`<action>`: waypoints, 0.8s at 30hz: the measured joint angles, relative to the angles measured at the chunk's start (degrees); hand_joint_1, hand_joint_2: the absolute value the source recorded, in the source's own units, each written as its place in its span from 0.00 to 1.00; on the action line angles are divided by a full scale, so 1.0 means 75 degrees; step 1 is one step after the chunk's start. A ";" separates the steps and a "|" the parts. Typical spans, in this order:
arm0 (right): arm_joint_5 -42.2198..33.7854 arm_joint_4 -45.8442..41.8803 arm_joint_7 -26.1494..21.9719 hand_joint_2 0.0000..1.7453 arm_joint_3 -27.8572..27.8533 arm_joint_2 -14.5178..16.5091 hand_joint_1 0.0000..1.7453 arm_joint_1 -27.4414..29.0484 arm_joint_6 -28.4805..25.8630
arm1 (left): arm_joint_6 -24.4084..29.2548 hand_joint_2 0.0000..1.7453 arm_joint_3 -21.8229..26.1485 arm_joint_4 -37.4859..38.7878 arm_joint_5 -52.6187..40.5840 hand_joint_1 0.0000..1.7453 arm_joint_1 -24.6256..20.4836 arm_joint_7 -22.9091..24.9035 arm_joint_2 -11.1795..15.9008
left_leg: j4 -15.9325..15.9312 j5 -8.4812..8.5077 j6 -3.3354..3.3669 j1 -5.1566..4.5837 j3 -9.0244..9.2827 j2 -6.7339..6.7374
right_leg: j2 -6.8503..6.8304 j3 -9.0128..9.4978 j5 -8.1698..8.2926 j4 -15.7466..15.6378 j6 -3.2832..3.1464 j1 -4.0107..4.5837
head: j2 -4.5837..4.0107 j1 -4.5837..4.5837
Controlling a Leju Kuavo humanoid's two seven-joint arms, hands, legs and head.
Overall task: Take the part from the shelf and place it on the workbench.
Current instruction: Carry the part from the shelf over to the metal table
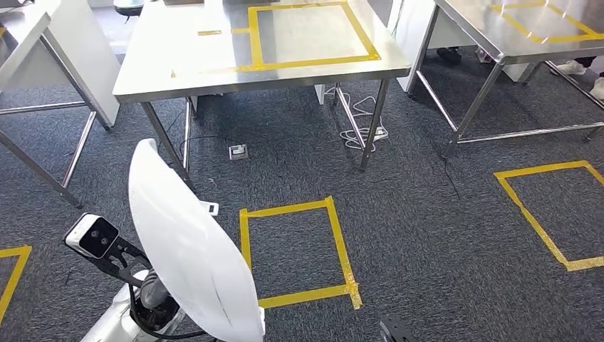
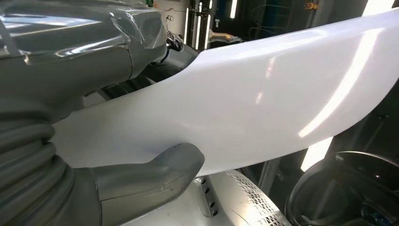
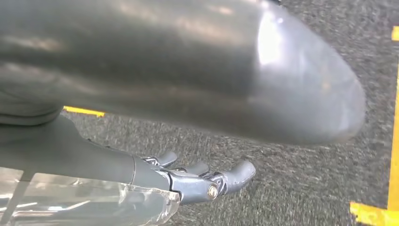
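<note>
The part (image 1: pixel 189 249) is a large, smooth white curved panel, standing up at the lower left of the head view. My left hand (image 2: pixel 84 61) grips its lower end, with the thumb (image 2: pixel 150 176) pressed on the glossy white part (image 2: pixel 263 99) and the fingers behind it. The workbench (image 1: pixel 178 64) is a steel table ahead of me with a yellow taped rectangle (image 1: pixel 313 32) on its top. My right hand (image 3: pixel 202 176) hangs over the grey carpet, fingers loosely apart and holding nothing.
More steel tables stand at the left (image 1: pixel 28 35) and right (image 1: pixel 520 28). Yellow tape squares mark the carpet at centre (image 1: pixel 295 249) and right (image 1: pixel 552 214). White cables and a power strip (image 1: pixel 360 128) lie under the workbench. A person's shoes (image 1: pixel 570 68) show at the far right.
</note>
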 joint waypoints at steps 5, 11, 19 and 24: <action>0.0044 0.0002 -0.0012 0.00 -0.0002 -0.0057 0.00 0.0149 0.0040 | 0.0022 1.00 -0.0042 0.0009 -0.0004 1.00 0.0027 0.0001 -0.0004 | 0.0031 -0.0373 -0.0046 0.0013 0.0365 -0.0067 | -0.0005 -0.0883 -0.0153 -0.0463 0.0203 -0.0073 | 0.0000 0.0006; 0.0131 -0.0003 -0.0075 0.00 0.0020 -0.0168 0.00 0.0138 0.0325 | 0.0115 1.00 -0.0045 0.0029 -0.0010 1.00 -0.0030 0.0004 -0.0013 | 0.0320 -0.0593 -0.0206 -0.0022 0.0385 -0.0058 | 0.0003 -0.0673 0.1251 -0.1399 0.0085 -0.0113 | 0.0000 0.0008; 0.0153 -0.0009 -0.0085 0.00 0.0025 -0.0267 0.00 0.0108 0.0355 | 0.0122 1.00 -0.0046 0.0033 -0.0015 1.00 -0.0088 0.0001 -0.0007 | 0.1957 -0.1041 -0.0569 0.0264 -0.1526 0.0176 | 0.0069 0.0367 0.0693 -0.1798 -0.0033 -0.0148 | 0.0000 -0.0036; 0.0153 -0.0016 -0.0083 0.00 0.0040 -0.0192 0.00 0.0085 0.0371 | 0.0123 1.00 -0.0040 0.0037 -0.0011 1.00 -0.0068 0.0001 0.0017 | -0.0102 0.1310 -0.0164 0.0025 -0.1282 0.0083 | 0.0105 0.0981 0.0132 -0.1963 0.0074 -0.0057 | -0.0001 0.0017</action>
